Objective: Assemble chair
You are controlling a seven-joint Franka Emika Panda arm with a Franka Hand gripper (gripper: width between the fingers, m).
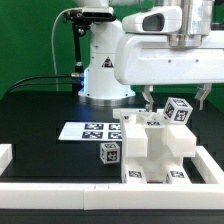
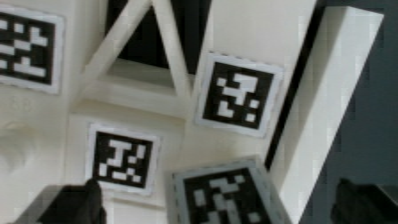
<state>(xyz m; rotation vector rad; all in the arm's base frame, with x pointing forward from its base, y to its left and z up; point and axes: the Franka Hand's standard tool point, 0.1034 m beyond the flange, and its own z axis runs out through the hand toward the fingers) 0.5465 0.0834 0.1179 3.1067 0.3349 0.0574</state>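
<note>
The chair (image 1: 150, 145) is a chunky white structure of slabs and posts with small tags, standing right of centre on the black table. A tagged cube sits at its far right. My gripper (image 1: 178, 102) hangs over that cube, one dark finger on each side of it. In the wrist view the gripper (image 2: 210, 206) is open. Its fingers (image 2: 64, 206) stand wide apart at either side of a tagged white part (image 2: 231, 196), with gaps showing. More tagged white bars (image 2: 237, 92) lie beyond.
The marker board (image 1: 92, 130) lies flat left of the chair. A lone small tagged cube (image 1: 109, 152) sits just in front of it. White rails (image 1: 60, 190) border the table at the front and sides. The robot base (image 1: 100, 70) stands behind.
</note>
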